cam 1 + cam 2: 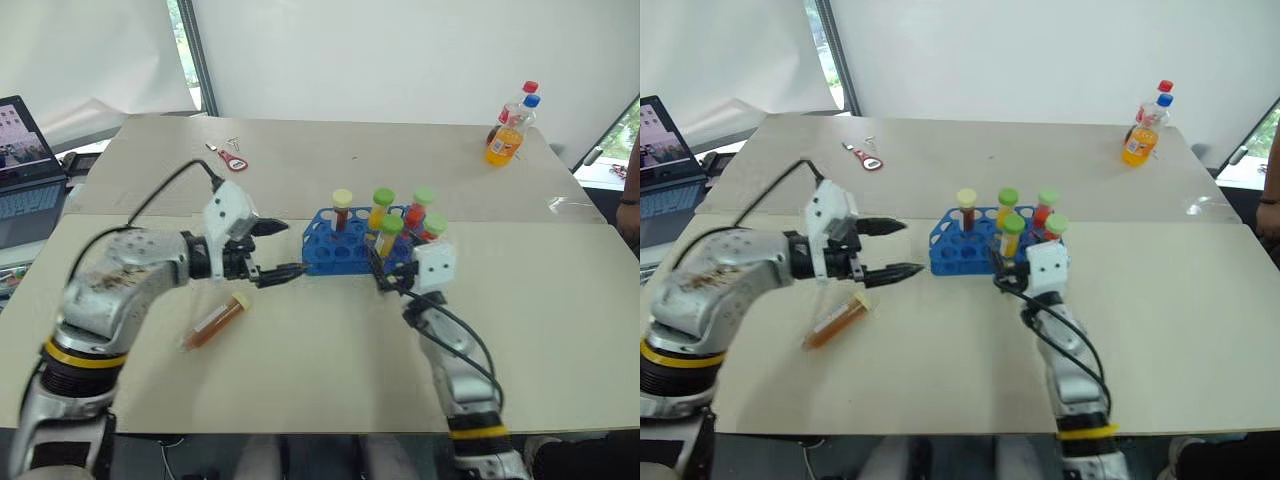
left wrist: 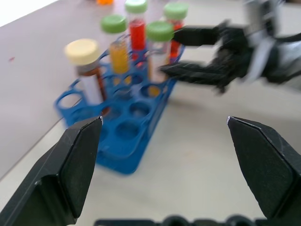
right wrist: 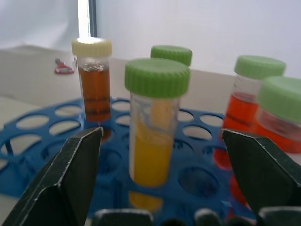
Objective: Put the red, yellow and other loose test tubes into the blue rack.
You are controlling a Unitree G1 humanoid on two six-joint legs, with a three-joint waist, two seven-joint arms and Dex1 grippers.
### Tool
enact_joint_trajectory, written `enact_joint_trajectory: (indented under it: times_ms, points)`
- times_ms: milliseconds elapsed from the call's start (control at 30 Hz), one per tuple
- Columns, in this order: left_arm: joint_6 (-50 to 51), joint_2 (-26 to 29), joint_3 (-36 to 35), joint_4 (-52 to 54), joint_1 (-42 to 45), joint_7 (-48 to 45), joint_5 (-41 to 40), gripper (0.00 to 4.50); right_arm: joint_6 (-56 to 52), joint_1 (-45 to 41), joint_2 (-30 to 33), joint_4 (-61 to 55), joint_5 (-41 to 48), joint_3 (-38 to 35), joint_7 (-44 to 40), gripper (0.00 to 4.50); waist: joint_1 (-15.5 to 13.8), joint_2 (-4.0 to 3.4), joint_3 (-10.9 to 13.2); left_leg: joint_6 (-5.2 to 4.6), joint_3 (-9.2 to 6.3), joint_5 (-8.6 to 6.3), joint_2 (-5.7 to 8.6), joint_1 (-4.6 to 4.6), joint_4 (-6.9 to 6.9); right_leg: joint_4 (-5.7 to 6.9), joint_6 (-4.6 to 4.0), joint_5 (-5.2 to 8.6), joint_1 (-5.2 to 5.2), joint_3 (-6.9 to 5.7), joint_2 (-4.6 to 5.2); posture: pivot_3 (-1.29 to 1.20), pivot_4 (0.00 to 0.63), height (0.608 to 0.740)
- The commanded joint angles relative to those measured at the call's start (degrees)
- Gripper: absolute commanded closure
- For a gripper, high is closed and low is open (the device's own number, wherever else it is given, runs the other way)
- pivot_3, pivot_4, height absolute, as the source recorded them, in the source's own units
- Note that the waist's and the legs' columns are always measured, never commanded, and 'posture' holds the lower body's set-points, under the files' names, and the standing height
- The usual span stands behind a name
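While my right gripper (image 3: 155,188) sits at the near side of the blue rack (image 1: 345,252), its jaws stand wide apart with nothing clamped between them. Straight ahead of those jaws, a green-capped tube of yellow liquid (image 3: 155,136) stands upright in a rack hole, between the two fingers but apart from both. Beyond it I see a cream-capped tube of brown liquid (image 3: 94,84), also upright, and a second green cap (image 3: 172,53) behind. To the far side of the jaws stand two green-capped tubes of red liquid (image 3: 244,94), close together in the rack.

My left gripper (image 1: 278,250) hangs just beside the rack's other end, above the bench (image 1: 300,380), pointing across toward the rack. Its jaws are likewise spread wide and hold nothing. Through them I see the rack at an angle, with my right gripper on its opposite side.

Below and nearer to me than the left jaws, one loose tube (image 1: 213,320) lies on its side on the bench, filled with brown-orange liquid, its pale cap toward the jaws. It touches neither gripper.

Well beyond both jaws, a small red tool (image 1: 232,160) lies on the bench, and two drink bottles (image 1: 510,125) stand at the far corner. A laptop (image 1: 25,160) sits off past my left arm.
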State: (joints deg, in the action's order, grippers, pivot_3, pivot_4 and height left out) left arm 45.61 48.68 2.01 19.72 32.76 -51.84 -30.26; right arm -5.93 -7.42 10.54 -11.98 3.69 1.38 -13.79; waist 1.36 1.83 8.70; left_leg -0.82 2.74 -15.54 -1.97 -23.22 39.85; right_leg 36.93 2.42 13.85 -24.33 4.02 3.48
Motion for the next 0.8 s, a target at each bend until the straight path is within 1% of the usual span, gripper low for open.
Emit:
enact_joint_trajectory:
  times_ms: [33,100,233,333,467,600,700,800]
  points:
    - [2.38,5.35,1.4,1.16,2.53,-3.07,1.73,0.0,-6.17,3.19,6.16,-11.21,6.03,-1.22,-8.08,0.1,-0.02,-0.02,0.01,0.0,0.0,0.0,0.0,0.03,0.0,-0.13,0.0,0.0,0.02,0.0,-0.01,0.0,0.15,0.74]
    - [5.89,7.26,2.3,-0.37,4.21,-2.84,2.02,0.0,-11.17,4.63,10.88,-16.08,11.27,-1.42,-13.61,0.1,-0.17,-0.01,0.01,0.0,0.05,0.0,0.0,0.05,0.01,-0.19,-0.02,0.03,0.02,0.01,-0.02,0.0,0.15,0.74]
    - [9.78,14.8,7.09,-0.43,3.95,-8.28,3.39,0.0,-23.16,3.21,24.21,-24.71,23.56,-2.01,-26.7,0.1,-0.05,0.0,0.03,-0.01,0.25,0.01,-0.01,0.16,0.04,-0.18,-0.04,0.05,0.08,0.07,-0.06,0.0,0.15,0.74]
    - [13.58,17.45,9.63,0.39,3.74,-9.1,3.58,0.0,-30.53,0.03,30.72,-26.85,31.87,-3.99,-30.89,0.1,-0.3,0.04,0.05,-0.01,0.34,0.01,-0.03,0.22,0.02,-0.16,-0.11,0.1,0.11,0.04,-0.1,0.0,0.15,0.74]
    - [17.17,18.73,10.61,1.06,3.25,-8.73,3.87,0.0,-34.18,-4.45,35.56,-27.15,37.08,-5.28,-34.56,0.1,-0.8,0.14,0.11,-0.02,0.36,0.01,-0.05,0.14,0.04,-0.17,-0.15,0.14,0.08,0.01,-0.13,0.0,0.15,0.74]
    - [19.99,17.02,13.68,-0.83,3.52,-6.39,6.01,0.0,-37.18,-8.7,38.16,-25.99,40.47,-5.25,-36.54,0.1,-0.98,0.2,0.14,-0.02,0.35,0.01,-0.02,0.07,0.06,-0.19,-0.13,0.15,0.07,0.01,-0.1,0.0,0.15,0.74]
    - [20.91,15.98,16.72,-1.43,3.74,-5.98,7.38,0.0,-39.22,-10.02,40.6,-26.51,43.68,-5.2,-39.45,0.1,-1.18,0.23,0.15,-0.02,0.33,0.01,-0.02,0.04,0.07,-0.19,-0.13,0.15,0.06,0.0,-0.1,0.0,0.15,0.74]
    - [21.31,14.89,18.97,-3.2,4.69,-5.86,8.6,0.0,-39.68,-10.72,42.51,-26.86,44.65,-4.67,-41.47,0.1,-1.25,0.25,0.16,-0.04,0.33,0.0,-0.03,0.02,0.07,-0.19,-0.13,0.15,0.04,-0.02,-0.1,0.0,0.15,0.74]
